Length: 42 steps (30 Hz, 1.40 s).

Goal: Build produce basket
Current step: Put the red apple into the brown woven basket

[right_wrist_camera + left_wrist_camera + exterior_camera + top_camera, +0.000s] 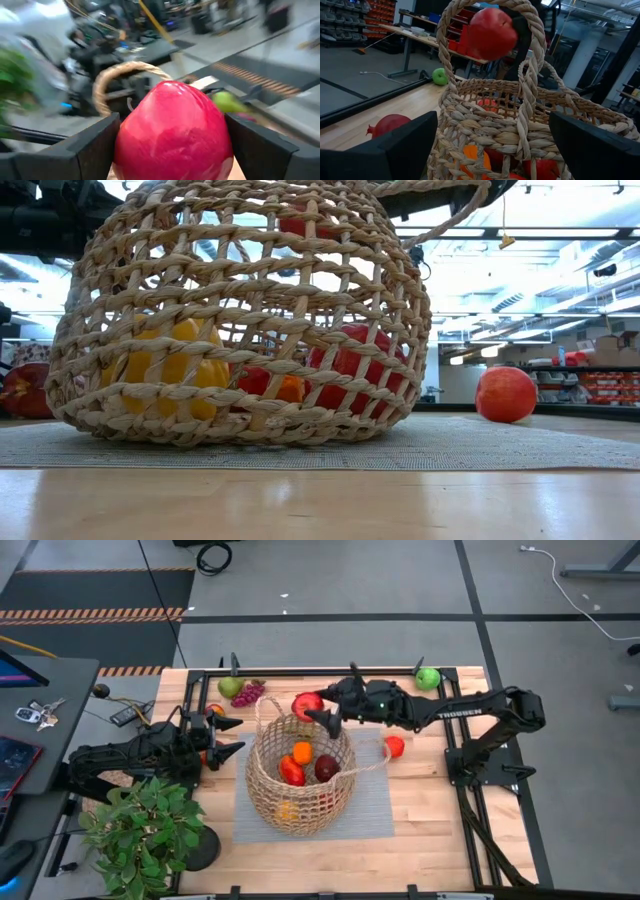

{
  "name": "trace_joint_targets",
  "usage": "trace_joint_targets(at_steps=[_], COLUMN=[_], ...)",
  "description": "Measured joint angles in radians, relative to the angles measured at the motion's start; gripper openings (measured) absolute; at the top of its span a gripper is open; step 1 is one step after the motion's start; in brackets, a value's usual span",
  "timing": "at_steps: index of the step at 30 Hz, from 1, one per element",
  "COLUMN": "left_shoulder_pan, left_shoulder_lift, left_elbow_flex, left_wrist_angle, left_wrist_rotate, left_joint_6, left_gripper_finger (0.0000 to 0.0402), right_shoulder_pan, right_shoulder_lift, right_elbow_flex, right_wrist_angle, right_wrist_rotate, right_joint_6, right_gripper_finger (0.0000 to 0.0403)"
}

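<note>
The tan wicker basket (300, 778) stands on a grey mat (372, 802) at the table's middle, with orange, red, maroon and yellow produce inside (170, 370). My right gripper (314, 712) reaches in level from the right, shut on a red fruit (306, 704) that hangs over the basket's far rim, beside a loop handle (125, 75). My left gripper (232, 736) waits open at the basket's left side. Loose on the table are a green pear (230, 687), purple grapes (250, 693), a green apple (428, 678) and a red-orange fruit (394, 746). My right gripper pinches the red fruit by two opposite sides (125, 150), one finger (92, 147) on each side. The fingers come in level from the table's right. The fruit is lifted clear, above the basket's far rim.
A leafy potted plant (140, 825) stands at the near left corner, close to my left arm. A dark red fruit (387, 125) lies on the wood left of the basket. Bare wood lies to the right of the mat.
</note>
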Motion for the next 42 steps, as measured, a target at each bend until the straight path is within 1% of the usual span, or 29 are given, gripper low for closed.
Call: trace_joint_targets(at_steps=[5, 9, 11, 14, 17, 19, 23, 26, 28, 30, 33, 35, 37, 38, 40, 42], left_shoulder_pan=[0.000, 0.000, 0.000, 0.000, 0.000, 0.000, 0.000, 0.000, 0.000, 0.000, 0.000, 0.000, 0.000, 0.000, 0.000, 0.000], left_shoulder_lift=[0.000, 0.000, 0.000, 0.000, 0.000, 0.000, 0.000, 0.000, 0.000, 0.000, 0.000, 0.000, 0.000, 0.000, 0.000, 0.000], left_elbow_flex=[0.000, 0.000, 0.000, 0.000, 0.000, 0.000, 0.000, 0.000, 0.000, 0.000, 0.000, 0.000, 0.000, 0.000, 0.000, 0.000], left_wrist_angle=[0.000, 0.000, 0.000, 0.000, 0.000, 0.000, 0.000, 0.000, 0.000, 0.000, 0.000, 0.000, 0.000, 0.000, 0.000, 0.003], left_wrist_rotate=[0.000, 0.000, 0.000, 0.000, 0.000, 0.000, 0.000, 0.000, 0.000, 0.000, 0.000, 0.000, 0.000, 0.000, 0.000, -0.001], left_joint_6=[0.000, 0.000, 0.000, 0.000, 0.000, 0.000, 0.000, 0.000, 0.000, 0.000, -0.001, 0.000, 0.000, 0.000, 0.000, 0.000], left_gripper_finger=[0.0389, 0.0389, 0.0389, 0.0389, 0.0389, 0.0389, 0.0389, 0.0389, 0.0389, 0.0389, 0.0389, 0.0389, 0.0389, 0.0389, 0.0389, 0.0389], right_shoulder_pan=[-0.035, -0.051, -0.055, -0.054, -0.050, -0.050, -0.050, -0.050, -0.048, -0.034, -0.008, 0.009, 0.023, 0.030, 0.049, 0.065], right_shoulder_lift=[0.000, 0.000, 0.000, 0.000, 0.000, 0.000, 0.000, 0.000, -0.001, -0.001, -0.001, 0.006, 0.017, 0.023, 0.049, 0.076], right_elbow_flex=[0.000, 0.000, 0.000, 0.000, 0.000, 0.000, 0.000, 0.000, 0.000, 0.000, 0.029, 0.077, 0.129, 0.152, 0.213, 0.267], right_wrist_angle=[0.110, 0.213, 0.252, 0.272, 0.269, 0.266, 0.266, 0.252, 0.205, 0.116, -0.108, -0.258, -0.349, -0.389, -0.414, -0.494], right_wrist_rotate=[-0.275, -0.504, -0.624, -0.786, -0.896, -0.943, -0.944, -0.893, -0.802, -0.676, -0.460, -0.358, -0.319, -0.319, -0.319, -0.321], right_joint_6=[0.132, 0.187, 0.166, 0.091, -0.008, -0.048, -0.051, -0.051, -0.074, -0.127, -0.225, -0.258, -0.265, -0.266, -0.267, -0.277], right_gripper_finger=[0.0350, 0.0350, 0.0350, 0.0350, 0.0350, 0.0350, 0.0350, 0.0350, 0.0350, 0.0350, 0.0350, 0.0350, 0.0350, 0.0350, 0.0350, 0.0350])
